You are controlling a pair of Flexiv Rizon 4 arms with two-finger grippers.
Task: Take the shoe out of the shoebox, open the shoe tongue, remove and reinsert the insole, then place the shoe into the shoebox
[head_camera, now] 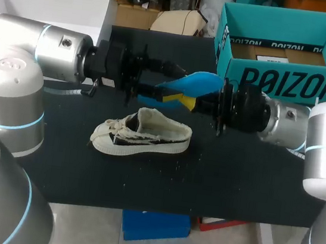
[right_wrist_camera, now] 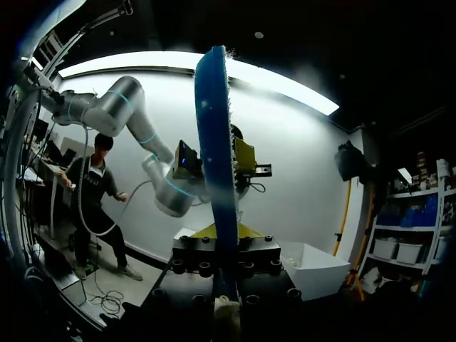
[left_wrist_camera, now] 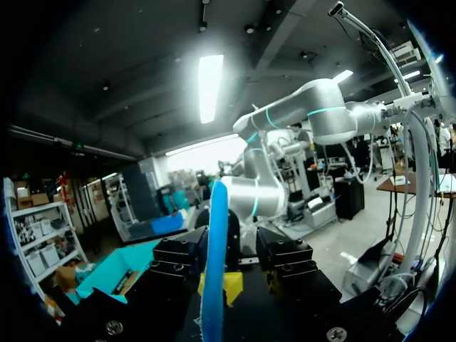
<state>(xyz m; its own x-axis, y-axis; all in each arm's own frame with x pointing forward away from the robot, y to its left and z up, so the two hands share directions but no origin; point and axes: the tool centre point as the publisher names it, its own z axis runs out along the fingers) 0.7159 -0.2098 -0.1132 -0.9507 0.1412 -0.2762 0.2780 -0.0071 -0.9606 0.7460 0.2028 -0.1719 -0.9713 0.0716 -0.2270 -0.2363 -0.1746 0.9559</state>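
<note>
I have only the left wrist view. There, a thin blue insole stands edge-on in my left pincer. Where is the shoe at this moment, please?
Observer: The cream low-top canvas shoe stands on its sole near the middle of the black table, outside the box, with its toe toward the left arm's side.
Operator: Thank you. Does the right pincer hold the insole as well?
Observer: Yes. In the right wrist view the thin blue insole rises edge-on from between the fingers of the right pincer.
</note>
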